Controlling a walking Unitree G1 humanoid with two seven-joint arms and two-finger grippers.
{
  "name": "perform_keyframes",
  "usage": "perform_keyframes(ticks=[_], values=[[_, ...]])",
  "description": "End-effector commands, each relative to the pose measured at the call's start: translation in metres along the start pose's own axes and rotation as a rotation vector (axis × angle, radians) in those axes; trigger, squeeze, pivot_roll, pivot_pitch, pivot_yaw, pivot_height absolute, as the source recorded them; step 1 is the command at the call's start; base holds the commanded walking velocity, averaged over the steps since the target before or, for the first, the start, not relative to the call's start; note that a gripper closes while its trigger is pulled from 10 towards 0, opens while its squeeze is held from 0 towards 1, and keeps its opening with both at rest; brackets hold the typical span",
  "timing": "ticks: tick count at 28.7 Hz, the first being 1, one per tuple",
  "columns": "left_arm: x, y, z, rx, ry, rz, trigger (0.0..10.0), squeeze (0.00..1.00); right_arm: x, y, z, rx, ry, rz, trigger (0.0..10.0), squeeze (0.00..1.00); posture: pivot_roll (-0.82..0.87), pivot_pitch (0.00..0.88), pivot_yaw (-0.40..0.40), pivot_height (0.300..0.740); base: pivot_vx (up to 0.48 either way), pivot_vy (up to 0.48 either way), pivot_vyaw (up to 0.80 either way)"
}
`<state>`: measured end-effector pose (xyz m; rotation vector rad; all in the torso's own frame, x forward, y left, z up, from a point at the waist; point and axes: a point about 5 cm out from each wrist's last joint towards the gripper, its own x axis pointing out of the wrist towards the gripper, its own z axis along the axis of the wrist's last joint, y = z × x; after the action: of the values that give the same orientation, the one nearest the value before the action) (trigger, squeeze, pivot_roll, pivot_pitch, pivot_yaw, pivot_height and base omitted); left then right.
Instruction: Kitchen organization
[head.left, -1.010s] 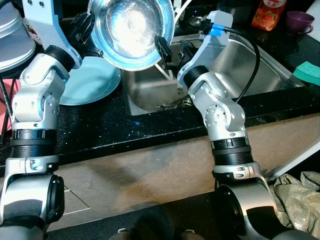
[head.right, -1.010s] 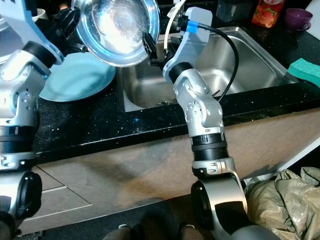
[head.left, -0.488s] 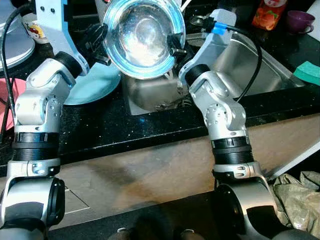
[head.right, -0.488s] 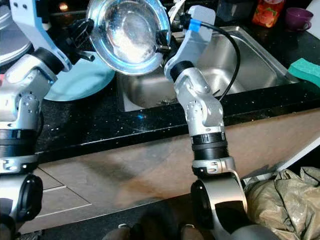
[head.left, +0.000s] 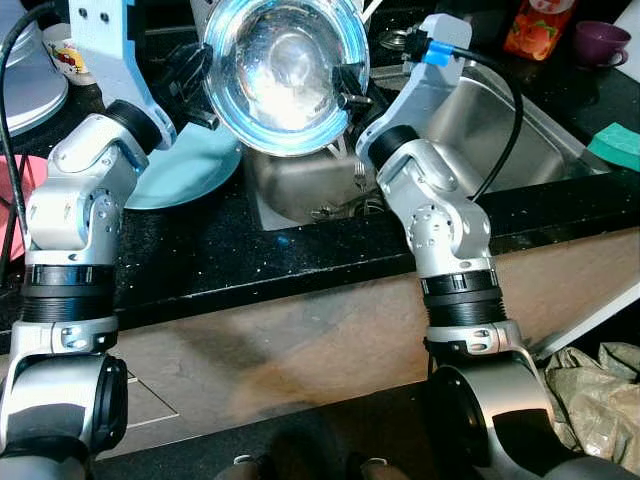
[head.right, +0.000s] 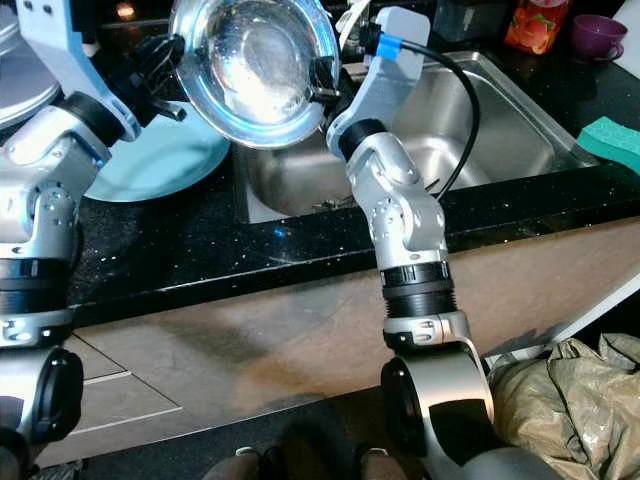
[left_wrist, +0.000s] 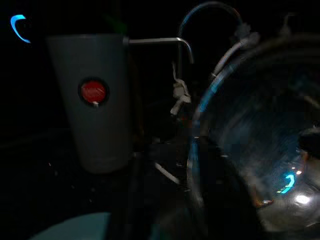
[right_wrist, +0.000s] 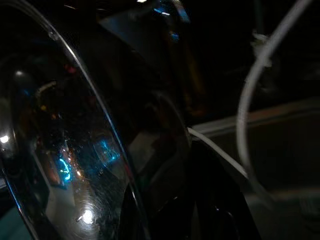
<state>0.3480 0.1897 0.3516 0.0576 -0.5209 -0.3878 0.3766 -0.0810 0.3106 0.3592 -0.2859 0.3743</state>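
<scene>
A shiny steel bowl (head.left: 282, 72) is held up over the left end of the sink (head.left: 500, 140), tilted so its inside faces me. My left gripper (head.left: 198, 78) is shut on the bowl's left rim. My right gripper (head.left: 348, 92) is shut on its right rim. The bowl's curved wall (left_wrist: 260, 150) looms close in the left wrist view, and its rim (right_wrist: 85, 125) runs past the dark right fingers in the right wrist view.
A light blue plate (head.left: 185, 165) lies on the black counter left of the sink. Cutlery (head.left: 345, 205) lies in the sink. A green sponge (head.left: 615, 145), a purple cup (head.left: 598, 42) and an orange bottle (head.left: 535, 28) stand at the right. A grey kettle (left_wrist: 97, 110) stands behind.
The bowl, held by both grippers, has shifted right and sunk a little over the second, then stayed nearly still in the last half second.
</scene>
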Motion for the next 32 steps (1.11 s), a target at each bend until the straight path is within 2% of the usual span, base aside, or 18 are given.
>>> perform_keyframes(ticks=[1,3,4,5,8,10,15,19,20,22,23,25,26,27,28,29,31,32], values=[[-0.002,0.003,0.007,0.05,-0.023,0.019,10.0,1.0,-0.001,-0.007,0.004,0.007,-0.025,-0.03,0.0,0.0,0.04,0.179,-0.017,0.74,0.0,0.0,0.0],[-0.002,0.004,0.008,0.053,-0.024,0.033,10.0,1.0,-0.001,-0.007,0.005,0.006,-0.027,-0.034,0.0,0.0,0.04,0.179,-0.017,0.74,0.0,0.0,0.0],[-0.002,0.006,0.008,0.051,-0.026,0.046,10.0,0.93,-0.001,-0.008,0.005,0.005,-0.028,-0.038,0.0,0.0,0.04,0.179,-0.017,0.74,0.0,0.0,0.0],[-0.002,0.006,0.009,0.046,-0.03,0.051,10.0,0.0,-0.001,-0.01,0.006,0.003,-0.031,-0.048,0.0,0.0,0.04,0.175,-0.017,0.74,0.0,0.0,0.0],[-0.002,0.007,0.013,0.032,-0.051,0.058,10.0,0.0,0.0,-0.015,0.008,-0.005,-0.042,-0.076,0.0,0.0,0.04,0.174,-0.016,0.74,0.0,0.0,0.0],[-0.003,0.015,0.02,0.061,-0.1,0.133,10.0,0.0,0.0,-0.03,0.015,-0.026,-0.074,-0.165,0.0,0.0,0.04,0.17,-0.018,0.74,0.0,0.0,0.0],[-0.005,0.029,0.025,0.087,-0.122,0.233,10.0,0.0,-0.001,-0.051,0.024,-0.089,-0.106,-0.282,0.0,0.0,0.04,0.168,-0.018,0.74,0.0,0.0,0.0],[-0.003,0.029,0.021,0.092,-0.088,0.216,10.0,0.0,-0.003,-0.066,0.026,-0.171,-0.102,-0.352,0.0,0.0,0.04,0.168,-0.019,0.74,0.0,0.0,0.0],[0.004,0.009,0.01,0.069,-0.026,0.076,10.0,0.0,-0.002,-0.073,0.024,-0.303,-0.085,-0.375,0.0,0.0,0.04,0.169,-0.019,0.74,0.0,0.0,0.0],[0.008,-0.011,-0.001,0.066,0.03,-0.065,10.0,0.0,0.0,-0.073,0.02,-0.429,-0.068,-0.362,0.0,0.0,0.04,0.169,-0.017,0.74,0.0,0.0,0.0],[0.008,-0.011,-0.001,0.066,0.03,-0.065,10.0,0.0,0.0,-0.073,0.02,-0.429,-0.068,-0.362,0.0,0.0,0.04,0.169,-0.017,0.74,0.0,0.0,0.0],[0.011,-0.023,-0.01,0.068,0.088,-0.139,10.0,0.0,0.003,-0.07,0.012,-0.564,-0.038,-0.311,0.0,0.0,0.04,0.17,-0.018,0.74,0.0,0.0,0.0],[0.012,-0.026,-0.013,0.085,0.103,-0.162,10.0,0.0,0.004,-0.07,0.006,-0.607,0.0,-0.274,0.9,0.0,0.04,0.17,-0.018,0.74,0.0,0.0,0.0],[0.013,-0.028,-0.014,0.097,0.11,-0.175,10.0,0.0,0.005,-0.07,0.001,-0.627,0.025,-0.251,0.9,0.0,0.04,0.17,-0.018,0.74,0.0,0.0,0.0],[0.014,-0.03,-0.016,0.102,0.127,-0.191,10.0,0.0,0.005,-0.071,-0.002,-0.634,0.039,-0.248,3.1,0.0,0.04,0.173,-0.019,0.74,0.0,0.0,0.0],[0.016,-0.033,-0.02,0.09,0.154,-0.215,10.0,0.0,0.006,-0.072,-0.007,-0.645,0.059,-0.236,3.9,0.0,0.04,0.173,-0.019,0.74,0.0,0.0,0.0],[0.017,-0.035,-0.022,0.079,0.172,-0.23,10.0,0.0,0.006,-0.072,-0.009,-0.651,0.069,-0.231,3.9,0.0,0.04,0.173,-0.019,0.74,0.0,0.0,0.0],[0.019,-0.038,-0.027,0.107,0.213,-0.267,10.0,0.0,0.008,-0.072,-0.015,-0.668,0.093,-0.219,4.6,0.0,0.04,0.172,-0.02,0.74,0.0,0.0,0.0]])
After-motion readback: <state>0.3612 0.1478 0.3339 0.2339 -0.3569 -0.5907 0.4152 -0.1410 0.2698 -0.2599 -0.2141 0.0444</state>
